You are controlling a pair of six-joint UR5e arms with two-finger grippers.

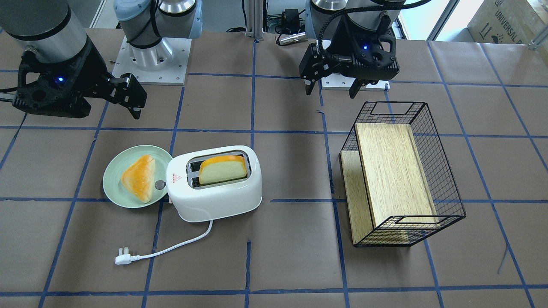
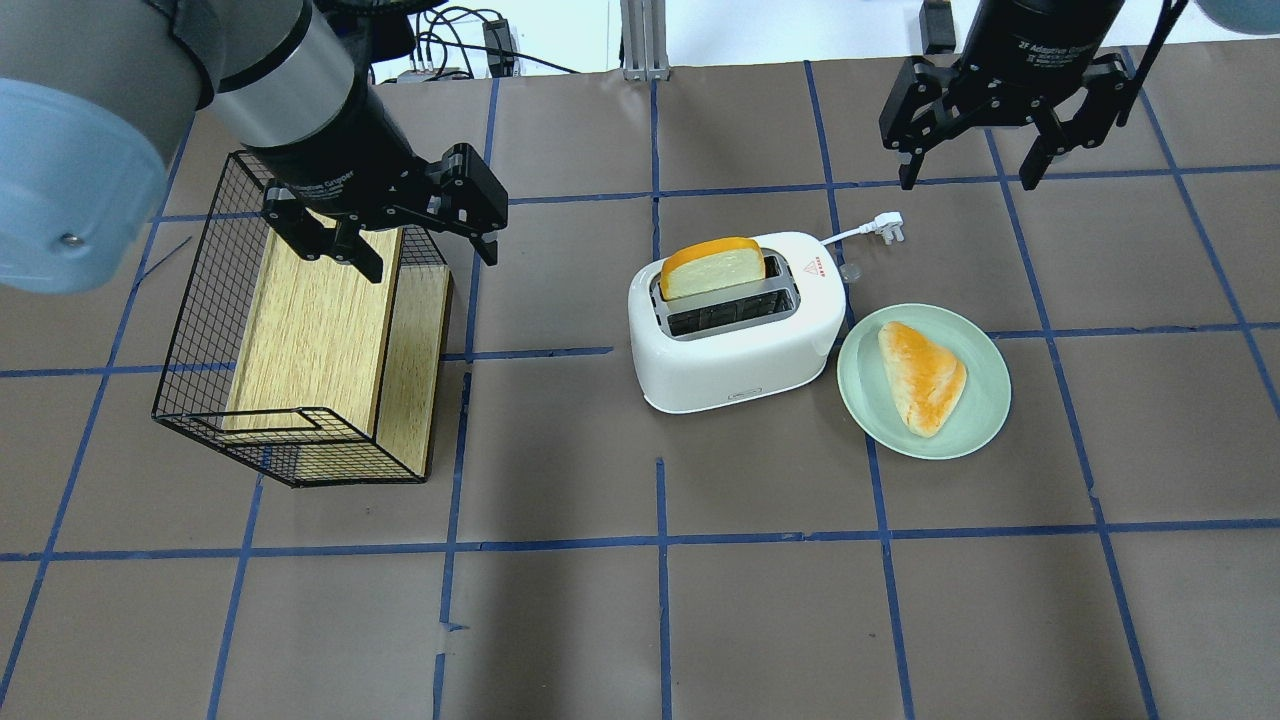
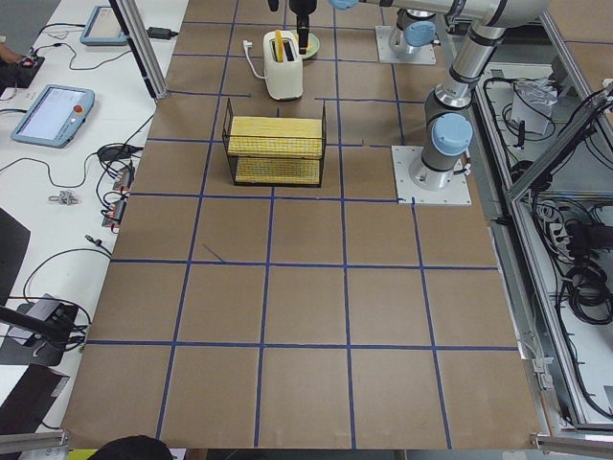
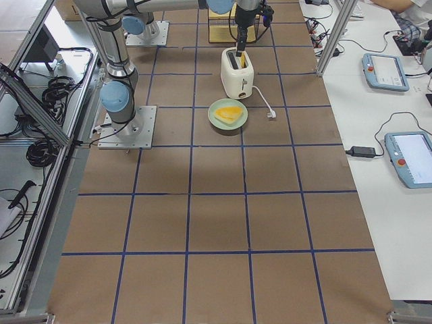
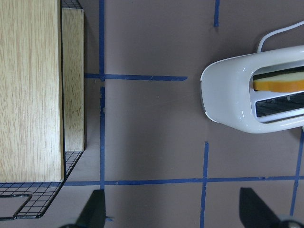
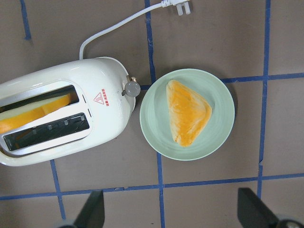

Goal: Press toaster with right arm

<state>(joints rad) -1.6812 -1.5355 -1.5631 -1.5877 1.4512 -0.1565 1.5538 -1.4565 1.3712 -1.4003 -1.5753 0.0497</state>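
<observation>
— So, where is the toaster (image 2: 735, 330)?

— Near the middle of the brown counter (image 2: 640, 620), standing upright. A slice (image 2: 712, 270) of bread rises out of the slot farther from the robot. The silver knob (image 1: 160, 185) on its end faces a pale green plate (image 2: 985, 420) just beside it, on the robot's right. A golden pastry (image 2: 922, 375) lies on the plate.

— And the right end effector (image 2: 965, 178)?

— It hangs high above the toaster and plate and touches neither. Its fingers are spread wide with nothing between them. Its wrist camera looks straight down on toaster and plate together.

— The cord (image 1: 180, 246)?

— White, it curls from the toaster's far side across the counter. It ends in a plug (image 1: 123, 258) lying loose on the brown paper.

— And the robot's other side?

— The left end effector (image 2: 432, 262) is likewise wide open and empty. It hovers above the bare counter between the toaster and a black wire basket (image 2: 200, 330) on the robot's left. Light wooden boards (image 2: 310, 330) sit inside the basket.
</observation>
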